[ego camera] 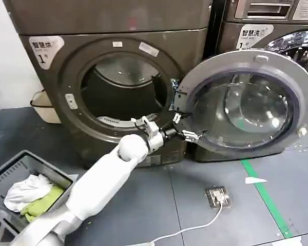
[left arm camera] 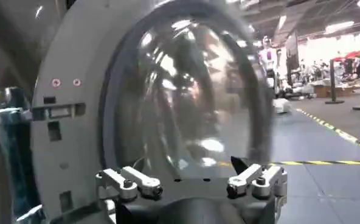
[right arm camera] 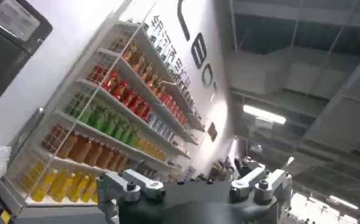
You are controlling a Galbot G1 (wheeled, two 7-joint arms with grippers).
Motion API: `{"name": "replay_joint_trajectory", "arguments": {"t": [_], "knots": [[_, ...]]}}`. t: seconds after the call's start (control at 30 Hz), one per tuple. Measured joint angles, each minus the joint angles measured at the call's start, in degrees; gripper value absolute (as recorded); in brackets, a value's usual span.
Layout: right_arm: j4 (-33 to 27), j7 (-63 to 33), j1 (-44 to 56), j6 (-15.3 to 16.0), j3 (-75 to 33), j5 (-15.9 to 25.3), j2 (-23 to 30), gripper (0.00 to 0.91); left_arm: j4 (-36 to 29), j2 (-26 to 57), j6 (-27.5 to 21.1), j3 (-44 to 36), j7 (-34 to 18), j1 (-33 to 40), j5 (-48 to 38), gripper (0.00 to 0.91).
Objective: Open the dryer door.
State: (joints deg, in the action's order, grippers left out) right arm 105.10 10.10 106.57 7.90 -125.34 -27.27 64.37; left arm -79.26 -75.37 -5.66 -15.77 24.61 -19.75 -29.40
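The dryer door (ego camera: pixel 211 70) stands swung wide open to the right of the dark drum opening (ego camera: pixel 124 88). Its grey inner face and bulging glass bowl (ego camera: pixel 249 107) face me. My left gripper (ego camera: pixel 183 123) is open at the door's hinge-side edge, low on the grey inner face, with nothing between its fingers. In the left wrist view the open left gripper (left arm camera: pixel 195 189) sits just before the glass bowl (left arm camera: pixel 186 97) and the grey inner ring (left arm camera: pixel 76 122). My right gripper (right arm camera: pixel 197 193) is open and empty, pointing away at store shelves.
A grey laundry basket (ego camera: pixel 50 173) with white and green cloth stands on the floor at the lower left. A small box with a white cable (ego camera: pixel 218 197) lies on the floor below the door, beside a green tape line (ego camera: pixel 263 196). A second machine (ego camera: pixel 267 20) stands behind the open door.
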Motion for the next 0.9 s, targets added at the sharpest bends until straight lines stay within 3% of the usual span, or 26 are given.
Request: {"name": "replay_joint_trajectory", "arguments": {"t": [0.63,0.9], "knots": [[1.03,0.17,-0.09,2.00,0.26,-1.76,-0.36,0.907,-1.16,0.59,-0.51,0.45,-0.07,-0.42,0.06,0.907],[0.63,0.15,0.05,3.83,-0.74,-1.35,-0.43,0.907,-7.71,4.04,-7.79,3.17,-3.36,-4.32,-0.24,0.907]]}}
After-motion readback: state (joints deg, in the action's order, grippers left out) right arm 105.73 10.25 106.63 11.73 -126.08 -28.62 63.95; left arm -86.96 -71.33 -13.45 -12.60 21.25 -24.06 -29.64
